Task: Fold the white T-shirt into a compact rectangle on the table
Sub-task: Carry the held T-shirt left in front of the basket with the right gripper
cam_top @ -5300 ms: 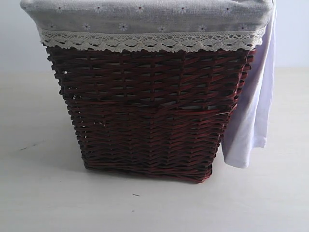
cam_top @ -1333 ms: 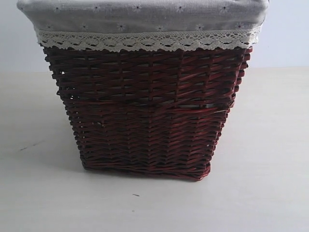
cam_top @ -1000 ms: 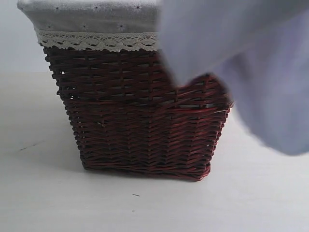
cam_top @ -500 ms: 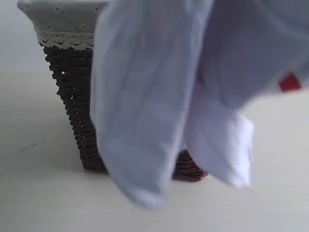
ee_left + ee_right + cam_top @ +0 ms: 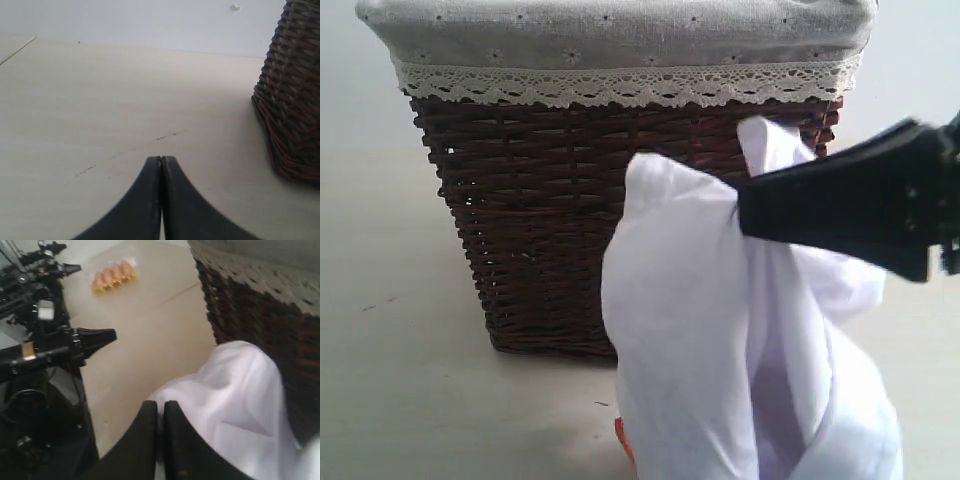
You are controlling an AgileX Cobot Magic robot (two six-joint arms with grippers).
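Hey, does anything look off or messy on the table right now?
The white T-shirt hangs bunched from the right gripper in front of the wicker basket, crumpled rather than spread flat on the table. Nothing looks spilled or damaged.

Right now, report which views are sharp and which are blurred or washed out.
Exterior view: basket weave sharp, shirt glaring white with little detail, right gripper near the lens soft-edged. Left wrist view: evenly lit, table specks crisp. Right wrist view: soft throughout, the basket weave smeared.
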